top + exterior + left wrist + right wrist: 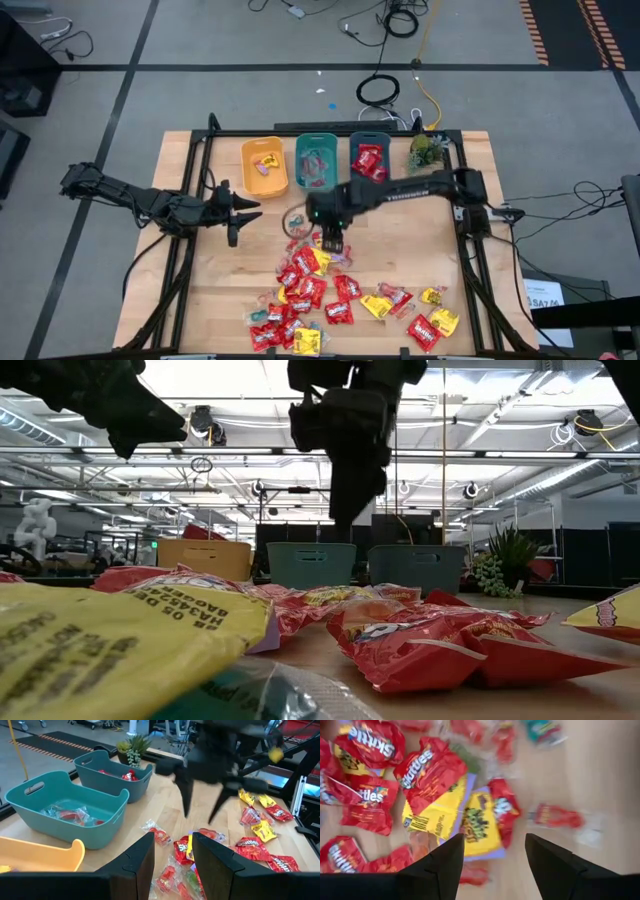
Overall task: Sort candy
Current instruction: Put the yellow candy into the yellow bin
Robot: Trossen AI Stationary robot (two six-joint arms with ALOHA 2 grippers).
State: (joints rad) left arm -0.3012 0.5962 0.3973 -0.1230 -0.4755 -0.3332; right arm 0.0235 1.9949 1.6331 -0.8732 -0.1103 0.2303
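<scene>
Right claw [332, 244] held with fingers spread wide above the candy [315, 290], nothing gripped, candy heaped on the surface [215, 290] toward 6 o'clock, left claw [243, 212] parted and empty at 9 o'clock, bins [317, 160] at 12 o'clock

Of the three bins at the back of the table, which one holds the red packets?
The dark teal bin nearest the plant. The yellow bin holds a few small pieces; the middle teal bin holds clear-wrapped sweets.
</scene>
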